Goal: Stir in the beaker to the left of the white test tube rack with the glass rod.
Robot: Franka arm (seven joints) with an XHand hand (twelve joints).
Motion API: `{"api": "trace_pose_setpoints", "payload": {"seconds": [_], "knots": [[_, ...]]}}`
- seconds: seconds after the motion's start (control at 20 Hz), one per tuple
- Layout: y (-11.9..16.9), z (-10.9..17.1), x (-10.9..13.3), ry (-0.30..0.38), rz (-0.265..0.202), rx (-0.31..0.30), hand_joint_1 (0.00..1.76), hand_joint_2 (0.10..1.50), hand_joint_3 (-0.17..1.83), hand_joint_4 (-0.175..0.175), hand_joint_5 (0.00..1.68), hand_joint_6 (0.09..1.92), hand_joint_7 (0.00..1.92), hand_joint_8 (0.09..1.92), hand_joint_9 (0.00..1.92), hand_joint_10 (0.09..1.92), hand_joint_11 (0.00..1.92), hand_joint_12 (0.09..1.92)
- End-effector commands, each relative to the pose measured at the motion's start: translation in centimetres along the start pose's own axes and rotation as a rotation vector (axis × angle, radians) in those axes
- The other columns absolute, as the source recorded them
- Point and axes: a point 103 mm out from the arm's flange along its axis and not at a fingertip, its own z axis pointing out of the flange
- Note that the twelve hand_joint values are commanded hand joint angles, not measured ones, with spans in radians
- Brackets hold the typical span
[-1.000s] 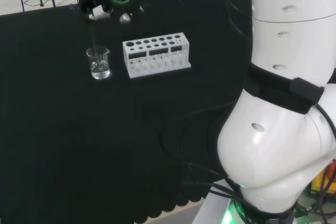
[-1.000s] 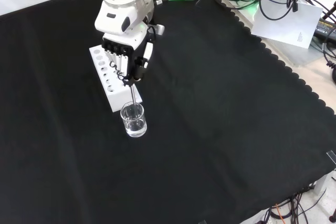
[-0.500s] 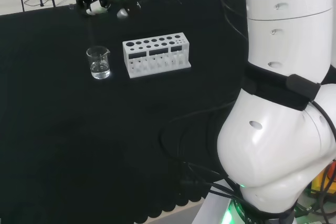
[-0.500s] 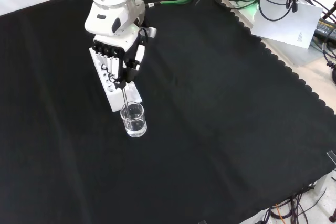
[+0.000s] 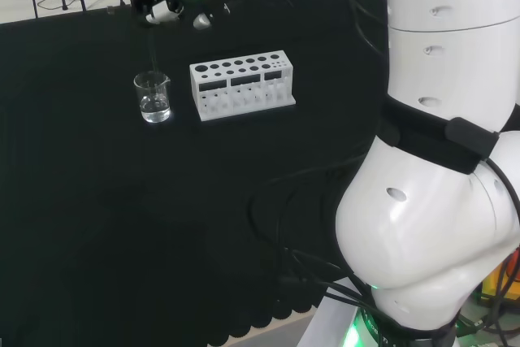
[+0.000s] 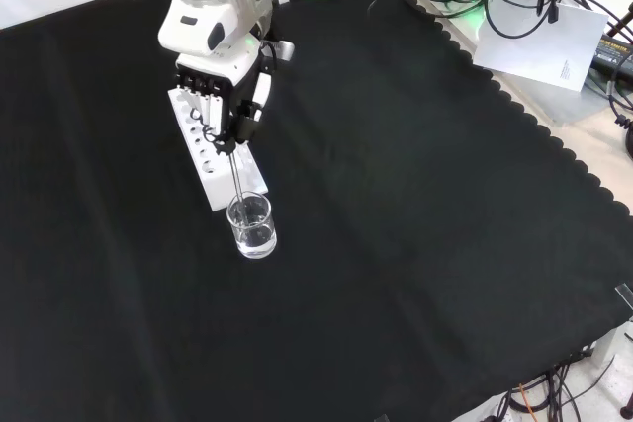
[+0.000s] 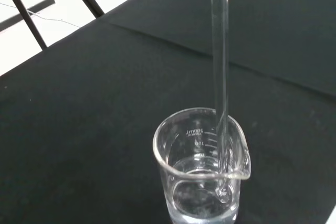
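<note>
- Rod: thin clear glass, held near upright; lower end is inside the beaker, tip in the liquid close to the wall on the spout side. Whether it touches the glass cannot be told.
- Handling, judged: rod is stiff, light, smooth and brittle; likely to slip in a pinch and to snap under side load. Best held near its top end, as now, with the length left free to swing.
- Beaker: small, clear, part filled with clear liquid, standing free on the tabletop. Judged light and easy to tip or slide if the rod drags on the rim or wall, so small circles clear of the glass.
- Hand: above the beaker in the front view, fingers curled around the top of the rod.
- Rack: white, just right of the beaker in the head view, not touching it; tubes in it, if any, cannot be made out.
</note>
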Motion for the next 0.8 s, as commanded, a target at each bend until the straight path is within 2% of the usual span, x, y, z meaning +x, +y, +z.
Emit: {"api": "trace_pose_setpoints", "payload": {"seconds": [0.05,0.35,0.8], "knots": [[-1.4,-0.3,0.6,-0.007,0.006,-0.003,1.29,1.08,0.00,-0.175,1.03,0.62,1.12,1.09,1.65,0.70,1.76,0.35],[-0.7,0.1,3.1,-0.012,-0.021,0.008,1.29,1.08,0.00,-0.175,1.03,0.62,1.12,1.09,1.65,0.70,1.76,0.35],[1.2,0.3,2.9,-0.011,-0.038,0.012,1.29,1.08,0.00,-0.175,1.03,0.62,1.12,1.09,1.65,0.70,1.76,0.35]]}}
